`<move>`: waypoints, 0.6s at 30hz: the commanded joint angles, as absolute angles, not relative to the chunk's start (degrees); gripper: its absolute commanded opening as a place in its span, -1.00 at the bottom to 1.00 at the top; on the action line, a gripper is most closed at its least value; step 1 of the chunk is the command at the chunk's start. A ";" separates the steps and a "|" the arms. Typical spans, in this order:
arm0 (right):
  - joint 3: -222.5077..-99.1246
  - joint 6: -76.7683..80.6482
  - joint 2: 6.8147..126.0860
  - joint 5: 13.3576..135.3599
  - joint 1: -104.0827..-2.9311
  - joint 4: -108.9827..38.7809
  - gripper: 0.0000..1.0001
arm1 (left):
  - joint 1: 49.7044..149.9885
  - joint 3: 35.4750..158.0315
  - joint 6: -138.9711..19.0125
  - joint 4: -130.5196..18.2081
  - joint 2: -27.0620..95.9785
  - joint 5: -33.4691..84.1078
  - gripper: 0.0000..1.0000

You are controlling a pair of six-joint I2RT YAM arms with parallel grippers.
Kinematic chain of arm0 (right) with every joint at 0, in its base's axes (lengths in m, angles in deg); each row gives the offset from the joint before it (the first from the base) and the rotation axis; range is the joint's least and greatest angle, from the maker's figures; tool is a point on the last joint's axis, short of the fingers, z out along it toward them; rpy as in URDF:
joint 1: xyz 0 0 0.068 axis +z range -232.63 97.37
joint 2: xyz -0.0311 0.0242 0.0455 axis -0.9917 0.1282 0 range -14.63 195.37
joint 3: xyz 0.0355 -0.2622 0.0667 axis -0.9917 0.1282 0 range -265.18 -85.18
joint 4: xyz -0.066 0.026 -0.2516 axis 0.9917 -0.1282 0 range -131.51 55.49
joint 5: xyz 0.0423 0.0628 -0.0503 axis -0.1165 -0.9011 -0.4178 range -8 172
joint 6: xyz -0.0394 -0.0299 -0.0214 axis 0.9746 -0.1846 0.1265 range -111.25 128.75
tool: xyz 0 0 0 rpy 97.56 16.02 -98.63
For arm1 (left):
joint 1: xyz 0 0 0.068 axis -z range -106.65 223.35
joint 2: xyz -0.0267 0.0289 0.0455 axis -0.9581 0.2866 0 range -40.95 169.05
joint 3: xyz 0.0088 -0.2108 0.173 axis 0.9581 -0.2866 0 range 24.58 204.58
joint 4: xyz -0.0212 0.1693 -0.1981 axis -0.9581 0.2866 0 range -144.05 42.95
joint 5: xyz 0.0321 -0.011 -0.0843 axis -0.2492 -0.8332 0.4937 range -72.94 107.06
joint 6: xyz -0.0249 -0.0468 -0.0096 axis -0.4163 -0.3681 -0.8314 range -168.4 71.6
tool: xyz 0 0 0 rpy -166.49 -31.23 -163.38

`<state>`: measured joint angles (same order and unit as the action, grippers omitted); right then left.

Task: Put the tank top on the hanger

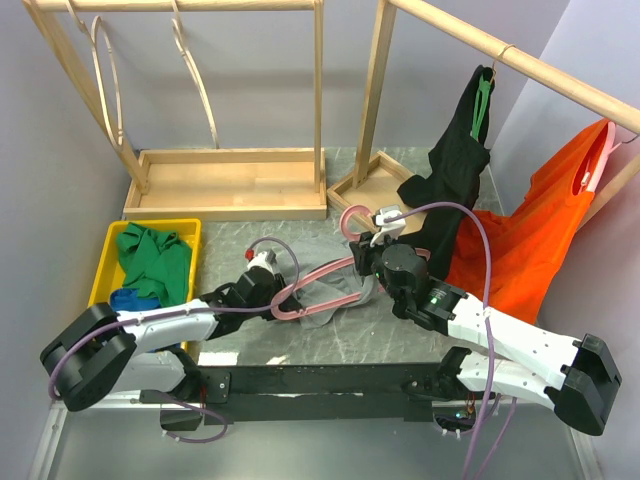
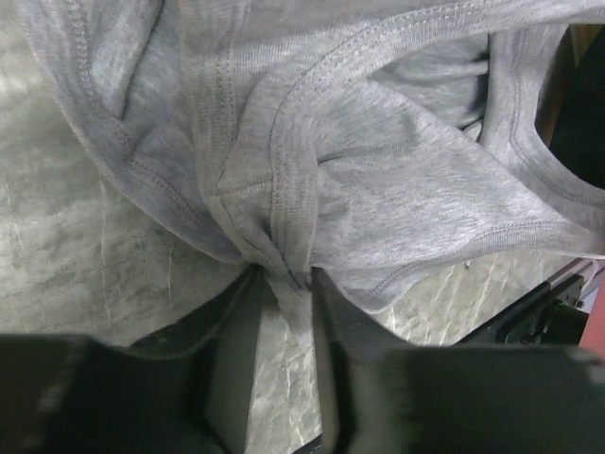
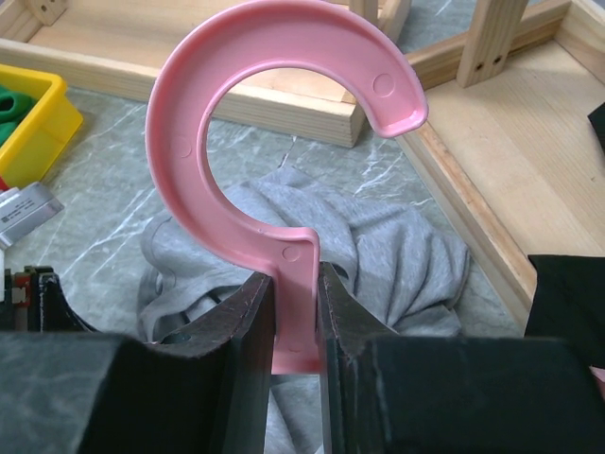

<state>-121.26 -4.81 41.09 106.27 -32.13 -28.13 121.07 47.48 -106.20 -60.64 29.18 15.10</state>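
The grey tank top point(image 1: 322, 283) lies crumpled on the marble table between the two arms. The pink hanger point(image 1: 318, 272) is held up above it, hook toward the back. My right gripper point(image 1: 366, 262) is shut on the hanger's neck; in the right wrist view the gripper point(image 3: 296, 288) clamps the stem below the curved hook point(image 3: 189, 95), with the tank top point(image 3: 388, 255) behind it. My left gripper point(image 1: 278, 292) is shut on a bunched fold of the tank top; in the left wrist view the gripper point(image 2: 285, 280) pinches a seamed edge of the tank top point(image 2: 378, 189).
A yellow bin point(image 1: 110, 262) with green and blue garments stands at the left. Two wooden racks point(image 1: 230, 185) stand at the back, with pale cream hangers point(image 1: 105, 80). A black garment point(image 1: 455, 165) and an orange garment point(image 1: 530, 230) hang at the right.
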 commanded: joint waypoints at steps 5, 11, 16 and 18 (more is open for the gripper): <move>-123.85 -7.59 42.23 115.65 -31.74 -26.77 -1.00 | 121.51 47.79 -105.35 -61.88 24.46 12.40 -0.80; -124.29 -9.09 44.52 124.97 -31.75 -26.34 -1.00 | 121.16 45.77 -105.53 -55.48 14.27 9.50 -0.98; -124.82 -9.00 46.27 128.75 -31.83 -24.05 -1.00 | 120.11 44.80 -105.88 -50.54 6.97 9.06 -0.98; -125.52 -9.17 47.68 130.68 -31.75 -24.31 -1.00 | 119.93 44.89 -105.88 -48.36 5.29 8.80 -0.98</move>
<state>-121.93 -8.15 45.77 123.23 -31.96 -27.06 120.57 45.38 -106.13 -53.08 8.74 10.23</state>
